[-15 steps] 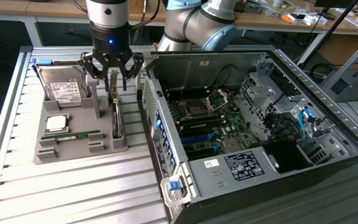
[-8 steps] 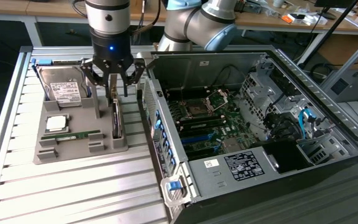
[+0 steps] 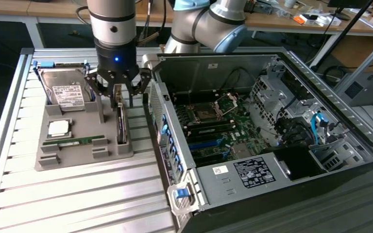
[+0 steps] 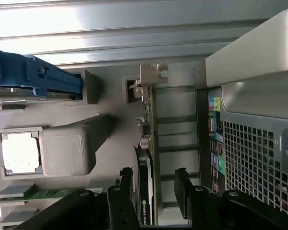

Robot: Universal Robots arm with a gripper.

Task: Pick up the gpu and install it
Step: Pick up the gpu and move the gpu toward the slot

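One gpu (image 3: 121,127) between case (image 3: 159,104) and hard drive (image 3: 66,94).

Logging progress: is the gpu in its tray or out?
In: the gpu stands on edge in the grey tray, open gripper astride it.

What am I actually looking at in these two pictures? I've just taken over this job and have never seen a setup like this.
The exterior view is taken from off the machine. It shows a robot arm ending in a gripper, a two-pronged claw, above a grey holder on a slatted metal table. The holder carries a hard drive, a processor chip, a green memory stick and the gpu, a dark card standing on edge in a slot. At that view's right lies an open computer case. The wrist view comes from a camera on the arm's wrist, looking along the fingers. They stand open on either side of the gpu. Nothing is gripped yet.
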